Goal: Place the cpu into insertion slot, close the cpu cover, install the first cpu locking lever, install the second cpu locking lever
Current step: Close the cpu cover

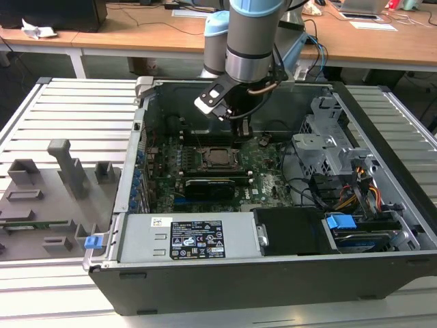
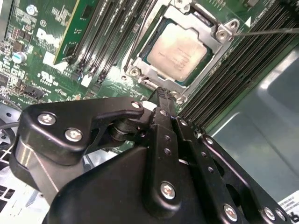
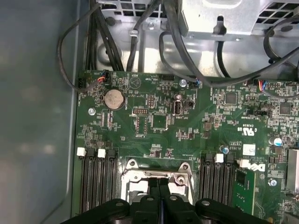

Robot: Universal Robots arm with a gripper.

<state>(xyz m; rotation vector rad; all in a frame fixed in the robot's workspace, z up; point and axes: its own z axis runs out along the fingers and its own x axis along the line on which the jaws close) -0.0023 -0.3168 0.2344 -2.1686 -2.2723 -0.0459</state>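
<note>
The cpu (image 2: 180, 51) lies flat in the insertion slot, silvery top up, and it also shows on the green board (image 1: 218, 157) inside the open case. The cpu cover (image 2: 140, 59) is down around it, a silver frame with screws at its corners. A thin wire locking lever (image 2: 266, 31) runs off from one corner of the frame. My gripper (image 2: 161, 91) is shut with nothing between its fingers, its tip right at the socket's edge. In the first wrist view the gripper (image 3: 159, 184) points at the cpu cover (image 3: 135, 176). In the exterior view the gripper (image 1: 244, 131) hangs just to the right of the socket.
Black memory slots (image 2: 233, 70) flank the socket on both sides, with a green card (image 2: 77, 28) beyond one bank. A black card (image 1: 215, 184), a drive cage (image 1: 328, 137), loose cables (image 3: 140, 37) and the power supply (image 1: 191, 239) crowd the case. A grey fixture (image 1: 54, 191) lies outside.
</note>
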